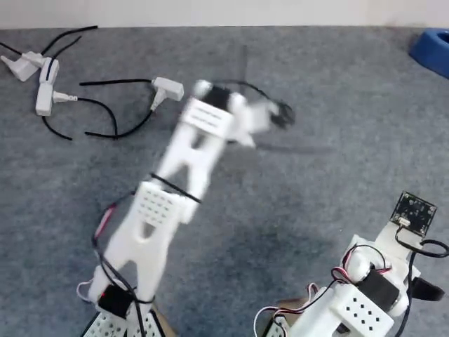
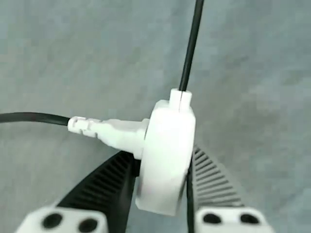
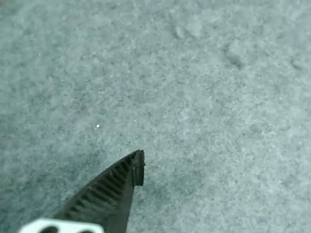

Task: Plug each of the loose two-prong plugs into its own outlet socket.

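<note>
My left gripper [image 2: 160,194] is shut on an oblong white outlet socket [image 2: 167,155], its black fingers [image 2: 109,179] pressing both flat faces. A white two-prong plug [image 2: 114,132] sits in the socket's side, and black cables run off from both. In the high view this gripper [image 1: 276,116] hangs blurred above mid-table. A white socket [image 1: 168,88] with a plug in it and two black cables lies left of it. Further white plug and socket pieces [image 1: 45,88] lie at the far left. One black finger [image 3: 119,194] of my right gripper shows over bare carpet, jaws apart, with nothing held.
Grey carpet [image 1: 330,161] covers the table. A blue object [image 1: 431,48] sits at the far right corner. The right arm [image 1: 379,284] is folded at the near right edge. Black cable loops [image 1: 105,116] trail across the far left.
</note>
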{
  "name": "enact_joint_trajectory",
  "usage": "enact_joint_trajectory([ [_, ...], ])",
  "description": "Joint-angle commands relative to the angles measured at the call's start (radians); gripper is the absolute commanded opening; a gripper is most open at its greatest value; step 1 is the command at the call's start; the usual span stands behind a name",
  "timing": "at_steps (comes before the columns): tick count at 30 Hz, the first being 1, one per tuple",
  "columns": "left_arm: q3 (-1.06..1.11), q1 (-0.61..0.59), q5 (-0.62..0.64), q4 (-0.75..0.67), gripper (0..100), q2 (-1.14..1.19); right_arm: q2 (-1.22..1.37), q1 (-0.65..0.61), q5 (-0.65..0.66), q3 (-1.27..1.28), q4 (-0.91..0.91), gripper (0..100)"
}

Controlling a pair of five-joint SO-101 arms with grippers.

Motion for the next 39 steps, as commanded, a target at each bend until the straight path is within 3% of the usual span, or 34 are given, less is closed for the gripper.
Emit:
enact_joint_trajectory([
  [1,-0.177,-0.174,0.0,0.0,6,-0.021,-0.002,-0.013,0.0,-0.004,-0.001,55.6],
  [10,-0.254,-0.39,-0.002,0.002,8,-0.015,-0.002,-0.084,0.0,-0.002,-0.001,55.6],
  [15,-0.248,-0.466,0.017,0.02,32,-0.013,-0.001,-0.122,0.0,-0.002,-0.001,55.6],
  [19,-0.246,-0.467,0.187,0.104,43,-0.013,-0.001,-0.242,0.0,-0.002,-0.001,55.6],
  [25,-0.246,-0.47,0.523,0.117,44,-0.021,-0.001,-0.348,-0.005,-0.016,0.004,55.6],
  [34,-0.303,-0.463,0.772,0.118,44,-0.173,-0.001,-0.723,-0.009,-0.18,-0.001,55.6],
  [39,-0.223,-0.458,0.804,0.123,39,-0.4,0.002,-0.777,-0.069,-0.282,0.028,55.6],
])
